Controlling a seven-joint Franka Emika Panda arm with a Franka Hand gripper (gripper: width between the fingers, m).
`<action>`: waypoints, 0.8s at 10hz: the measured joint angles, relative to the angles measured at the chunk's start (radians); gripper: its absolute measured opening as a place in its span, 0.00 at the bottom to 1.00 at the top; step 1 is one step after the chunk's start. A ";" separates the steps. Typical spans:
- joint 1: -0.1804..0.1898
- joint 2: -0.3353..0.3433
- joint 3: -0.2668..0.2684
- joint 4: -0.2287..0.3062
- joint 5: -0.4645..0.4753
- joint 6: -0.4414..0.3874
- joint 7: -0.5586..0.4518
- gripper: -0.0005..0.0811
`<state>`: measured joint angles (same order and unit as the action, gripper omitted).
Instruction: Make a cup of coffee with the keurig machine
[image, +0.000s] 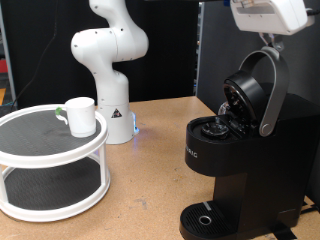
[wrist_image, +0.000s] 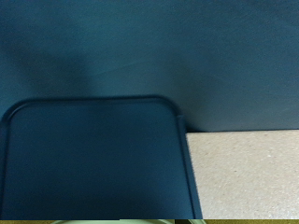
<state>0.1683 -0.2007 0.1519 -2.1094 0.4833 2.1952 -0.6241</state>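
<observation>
we see the keurig machine (image: 235, 140) lid raised, the gripper (image: 268, 40) above its handle — grip unclear; mug (image: 80, 115) waits — ease gently.

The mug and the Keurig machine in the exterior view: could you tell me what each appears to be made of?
The mug, on the white two-tier stand, looks like glazed white ceramic: smooth and opaque. The Keurig machine looks like matte black plastic; its raised lid handle is grey-silver, either metal or painted plastic. The gripper sits above the open lid.
</observation>
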 joint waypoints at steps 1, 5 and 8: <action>-0.006 -0.013 -0.018 -0.002 -0.003 -0.039 -0.037 0.02; -0.055 -0.045 -0.077 -0.026 -0.075 -0.115 -0.111 0.02; -0.096 -0.041 -0.089 -0.052 -0.174 -0.117 -0.106 0.02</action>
<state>0.0720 -0.2420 0.0633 -2.1610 0.3096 2.0786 -0.7300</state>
